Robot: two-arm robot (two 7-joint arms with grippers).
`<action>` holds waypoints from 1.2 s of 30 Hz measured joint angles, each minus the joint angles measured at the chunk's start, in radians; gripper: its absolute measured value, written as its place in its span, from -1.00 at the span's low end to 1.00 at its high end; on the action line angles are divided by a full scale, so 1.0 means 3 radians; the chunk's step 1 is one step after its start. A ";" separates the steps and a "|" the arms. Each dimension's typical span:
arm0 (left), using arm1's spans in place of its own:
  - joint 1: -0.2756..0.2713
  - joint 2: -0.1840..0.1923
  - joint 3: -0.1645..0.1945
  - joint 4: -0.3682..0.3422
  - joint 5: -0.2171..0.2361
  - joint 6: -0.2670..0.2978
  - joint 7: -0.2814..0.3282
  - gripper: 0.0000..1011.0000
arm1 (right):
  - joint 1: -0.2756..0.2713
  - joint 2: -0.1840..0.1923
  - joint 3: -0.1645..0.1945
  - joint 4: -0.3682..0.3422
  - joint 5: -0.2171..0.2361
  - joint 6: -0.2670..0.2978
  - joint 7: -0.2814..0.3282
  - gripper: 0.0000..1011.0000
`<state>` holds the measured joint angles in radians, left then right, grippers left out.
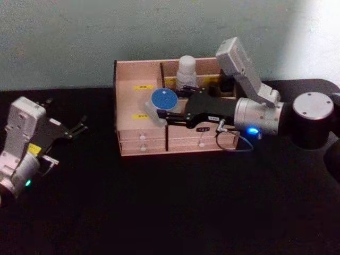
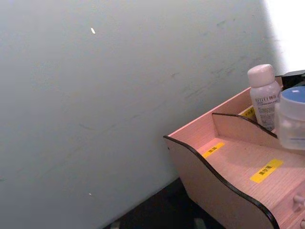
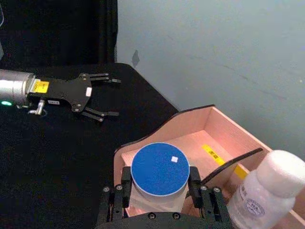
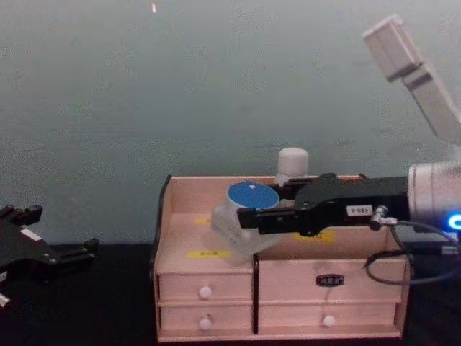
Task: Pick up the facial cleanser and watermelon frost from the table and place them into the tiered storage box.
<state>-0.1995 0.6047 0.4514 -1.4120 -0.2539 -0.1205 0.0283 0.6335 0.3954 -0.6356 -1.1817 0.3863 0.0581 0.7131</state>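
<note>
My right gripper (image 1: 168, 106) is shut on a clear jar with a round blue lid (image 3: 159, 169); one finger (image 3: 126, 185) presses each side. The jar (image 4: 245, 210) hangs over the left front tier of the tiered storage box (image 1: 127, 79), slightly tilted, and I cannot tell whether it touches the floor of the tier. A white bottle with a pale cap (image 1: 186, 71) stands upright in a back compartment, just behind the right arm. I cannot tell which of the two is the facial cleanser and which the watermelon frost. My left gripper (image 1: 66, 112) rests open at the table's left side.
The box (image 4: 288, 277) stands on a black table against a pale green wall, its small drawers with white knobs shut. Yellow labels (image 2: 266, 170) mark the tiers. A cable loops from the right wrist in front of the drawers (image 1: 239, 143).
</note>
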 joint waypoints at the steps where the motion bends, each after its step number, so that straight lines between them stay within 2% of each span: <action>1: 0.0000 0.0000 0.0000 0.0000 0.0000 0.0000 0.0000 0.98 | 0.0014 -0.0010 -0.0006 0.0018 -0.0005 -0.0004 0.0004 0.42; 21: 0.0000 0.0000 0.0000 0.0000 0.0000 0.0000 0.0000 0.98 | 0.0291 -0.0303 -0.0120 0.0482 -0.0090 -0.0077 0.0110 0.42; 36: 0.0000 0.0000 0.0000 0.0000 0.0000 0.0000 0.0000 0.98 | 0.0441 -0.0466 -0.0129 0.0833 -0.0145 -0.0116 0.0132 0.42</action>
<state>-0.1995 0.6047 0.4514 -1.4119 -0.2539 -0.1205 0.0283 0.7658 0.2556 -0.6743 -0.9318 0.3428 0.0234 0.7529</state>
